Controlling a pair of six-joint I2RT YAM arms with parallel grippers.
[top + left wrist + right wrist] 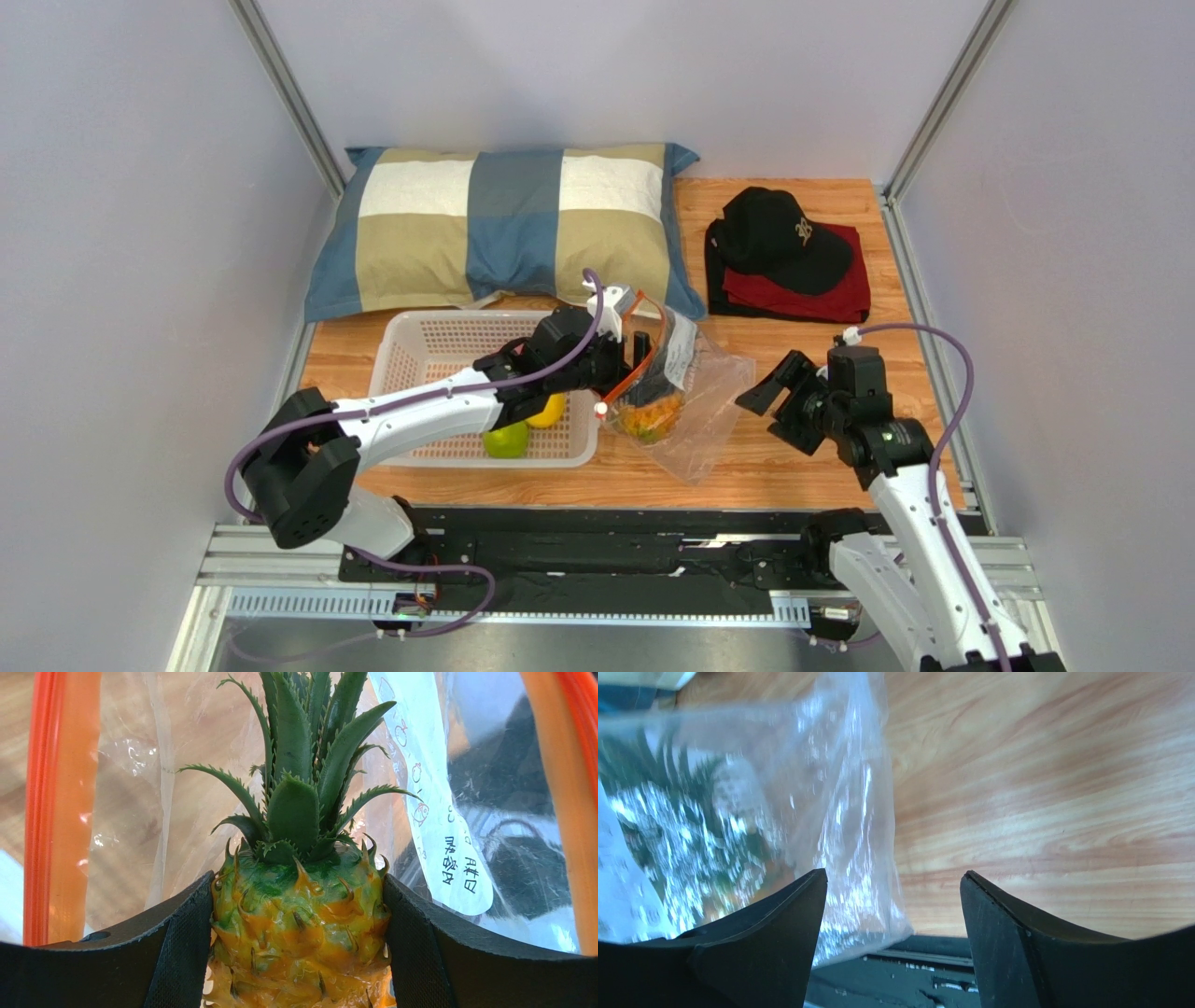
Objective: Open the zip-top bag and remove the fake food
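Note:
The clear zip-top bag (709, 399) hangs above the wooden table right of the white basket, its orange zip strip (60, 812) held open around my left gripper (624, 375). That gripper reaches into the bag's mouth, and its pads press both sides of the small orange pineapple (298, 931) with green leaves. The bag's white label (435, 812) hangs at the right. A yellow citrus (547, 410) and a green apple (507, 440) lie in the basket. My right gripper (765, 385) stands open just right of the bag; in the right wrist view a bag corner (843, 847) lies loose by its left finger.
The white perforated basket (421, 343) stands left of the bag. A checked pillow (505, 224) lies along the back. A black cap (779, 231) rests on folded red cloth (828, 297) at the back right. A black rail (631, 546) runs along the table's near edge.

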